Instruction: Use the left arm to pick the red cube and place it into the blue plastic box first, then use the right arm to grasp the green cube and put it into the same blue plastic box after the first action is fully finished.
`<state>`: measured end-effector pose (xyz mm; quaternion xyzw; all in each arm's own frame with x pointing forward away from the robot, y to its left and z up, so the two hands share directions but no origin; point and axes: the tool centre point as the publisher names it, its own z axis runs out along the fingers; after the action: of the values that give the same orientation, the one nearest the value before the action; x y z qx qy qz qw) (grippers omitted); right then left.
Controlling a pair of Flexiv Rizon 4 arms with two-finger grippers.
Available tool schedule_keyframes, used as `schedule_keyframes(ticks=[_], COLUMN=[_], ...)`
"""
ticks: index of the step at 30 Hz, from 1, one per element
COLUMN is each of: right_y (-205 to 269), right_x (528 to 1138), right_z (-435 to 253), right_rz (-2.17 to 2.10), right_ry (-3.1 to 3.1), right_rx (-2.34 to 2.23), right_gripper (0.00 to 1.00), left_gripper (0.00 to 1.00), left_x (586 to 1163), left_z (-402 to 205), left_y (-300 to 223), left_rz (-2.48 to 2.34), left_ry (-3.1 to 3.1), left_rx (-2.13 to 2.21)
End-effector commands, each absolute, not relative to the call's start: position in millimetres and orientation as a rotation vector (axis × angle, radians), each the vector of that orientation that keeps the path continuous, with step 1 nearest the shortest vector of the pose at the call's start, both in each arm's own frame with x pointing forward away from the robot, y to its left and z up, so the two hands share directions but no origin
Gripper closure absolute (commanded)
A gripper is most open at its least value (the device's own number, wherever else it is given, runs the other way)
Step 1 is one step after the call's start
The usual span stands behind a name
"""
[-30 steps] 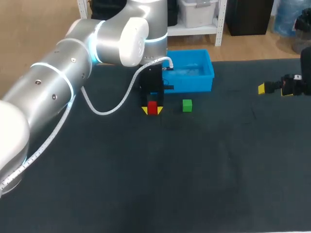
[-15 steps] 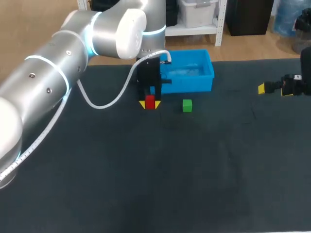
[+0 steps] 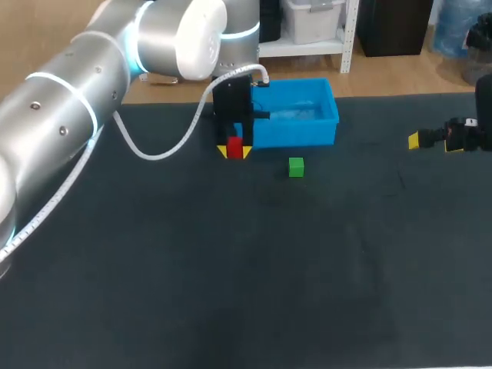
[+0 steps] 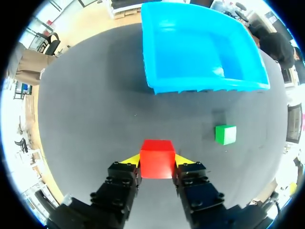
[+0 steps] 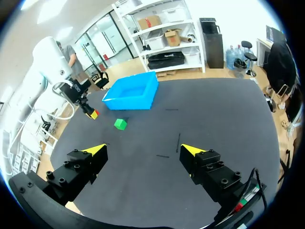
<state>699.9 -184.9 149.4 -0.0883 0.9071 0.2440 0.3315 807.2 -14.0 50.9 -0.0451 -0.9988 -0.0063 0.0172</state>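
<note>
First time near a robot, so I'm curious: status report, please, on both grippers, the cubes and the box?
Left gripper shut on red cube, short of blue box. Right gripper open, empty. Green cube on table, nothing blocking the box.

Silver arm (image 3: 69,108), white cable (image 3: 154,157) (yellow fingertips (image 4: 129,160))

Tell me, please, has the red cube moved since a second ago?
Yes. In the left end effector, the red cube went from level with the green cube up toward the blue box.
</note>
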Motion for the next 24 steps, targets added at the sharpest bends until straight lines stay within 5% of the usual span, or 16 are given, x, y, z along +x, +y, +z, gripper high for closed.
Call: schedule_keyframes(ticks=[1,24], right_y=[-185,-185], right_x=[700,700], right_z=[150,150], right_rz=[0.635,0.635], right_ry=[2.372,2.372], right_rx=[-0.231,-0.231], right_gripper=[0.00,0.00], left_gripper=[1.00,1.00], left_x=[807,826], left_z=[59,112], left_y=[-11,-21], left_rz=[-0.021,0.007], left_ry=[-3.111,-3.199], left_rx=[-0.148,-0.286])
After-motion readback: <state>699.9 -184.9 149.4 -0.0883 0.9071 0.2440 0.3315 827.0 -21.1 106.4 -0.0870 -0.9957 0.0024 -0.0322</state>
